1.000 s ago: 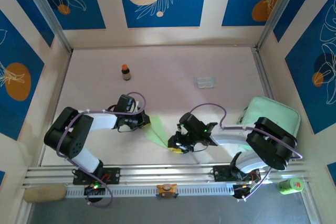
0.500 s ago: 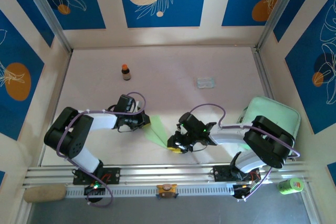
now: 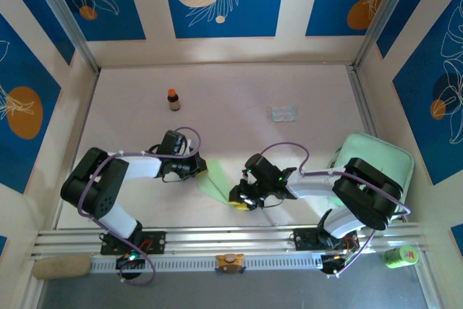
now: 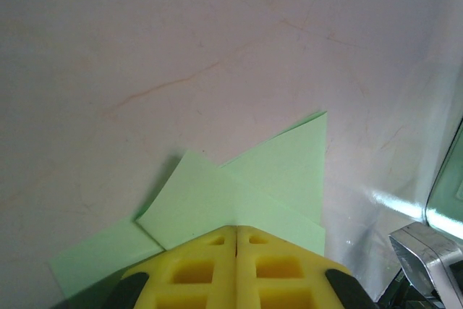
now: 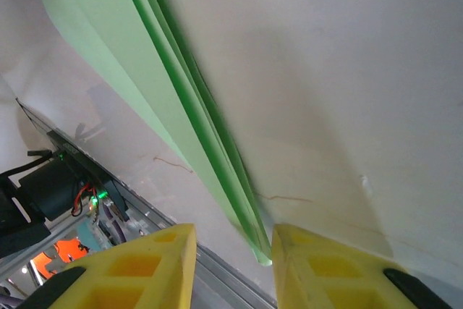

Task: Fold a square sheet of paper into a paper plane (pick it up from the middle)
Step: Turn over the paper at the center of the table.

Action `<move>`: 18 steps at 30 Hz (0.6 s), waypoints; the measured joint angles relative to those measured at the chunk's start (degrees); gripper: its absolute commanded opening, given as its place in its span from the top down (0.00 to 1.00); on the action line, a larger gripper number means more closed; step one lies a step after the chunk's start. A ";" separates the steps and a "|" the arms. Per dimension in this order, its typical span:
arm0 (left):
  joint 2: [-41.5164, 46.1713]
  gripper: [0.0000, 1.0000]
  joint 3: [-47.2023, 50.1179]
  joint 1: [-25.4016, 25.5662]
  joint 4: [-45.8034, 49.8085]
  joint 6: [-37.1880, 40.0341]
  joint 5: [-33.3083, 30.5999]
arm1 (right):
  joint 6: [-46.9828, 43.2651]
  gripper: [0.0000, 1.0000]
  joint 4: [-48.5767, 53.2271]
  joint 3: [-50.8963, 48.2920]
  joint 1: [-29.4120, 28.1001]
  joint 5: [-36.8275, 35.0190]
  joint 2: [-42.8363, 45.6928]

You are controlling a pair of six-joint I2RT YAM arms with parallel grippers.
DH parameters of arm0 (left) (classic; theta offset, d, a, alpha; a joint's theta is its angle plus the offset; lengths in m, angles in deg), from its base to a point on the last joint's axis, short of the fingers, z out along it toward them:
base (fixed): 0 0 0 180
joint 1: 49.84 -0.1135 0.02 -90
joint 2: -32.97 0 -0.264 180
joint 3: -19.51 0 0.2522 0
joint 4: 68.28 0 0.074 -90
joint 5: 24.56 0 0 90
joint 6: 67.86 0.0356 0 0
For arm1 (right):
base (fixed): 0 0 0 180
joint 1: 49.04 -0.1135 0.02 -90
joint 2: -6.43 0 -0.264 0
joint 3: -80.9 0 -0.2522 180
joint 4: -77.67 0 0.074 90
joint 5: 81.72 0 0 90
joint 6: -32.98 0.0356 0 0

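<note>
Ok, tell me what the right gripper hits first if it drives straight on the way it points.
The folded green paper. Its layered edge runs into the gap between the right gripper's open jaws, so contact would likely come at once; how high the tips ride above it is unclear.

Right gripper (image 3: 239, 198) crept left along the table's (image 3: 304, 85) near edge, now closer over the paper's (image 3: 214, 180) near tip; wrist and forearm followed the same way; right elbow swung left, drawing in from the table's right edge and slightly off the near edge; jaws narrowed a touch, gap between them a little smaller.
</note>
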 measured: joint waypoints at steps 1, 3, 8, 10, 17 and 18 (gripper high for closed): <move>0.02 1.00 0.00 0.00 0.02 -0.02 0.00 | 0.02 0.67 -0.07 0.00 0.11 -0.22 0.00; 0.02 1.00 0.00 0.00 0.02 -0.15 -0.02 | 0.02 0.67 -0.15 0.00 0.28 -0.59 0.00; 0.02 1.00 0.00 0.00 0.02 -0.17 -0.02 | -0.15 0.67 0.57 0.02 0.31 -1.01 0.11; 0.04 1.00 0.00 0.00 0.02 -0.20 -0.02 | -0.17 0.66 1.18 0.17 0.31 -1.03 0.22; 0.04 1.00 0.00 0.00 0.00 -1.40 -0.02 | -0.22 0.66 7.06 2.54 -0.83 -1.01 0.35; 0.04 1.00 0.00 0.00 0.00 -1.55 -0.02 | -0.20 0.67 7.67 2.89 -1.09 -0.98 0.31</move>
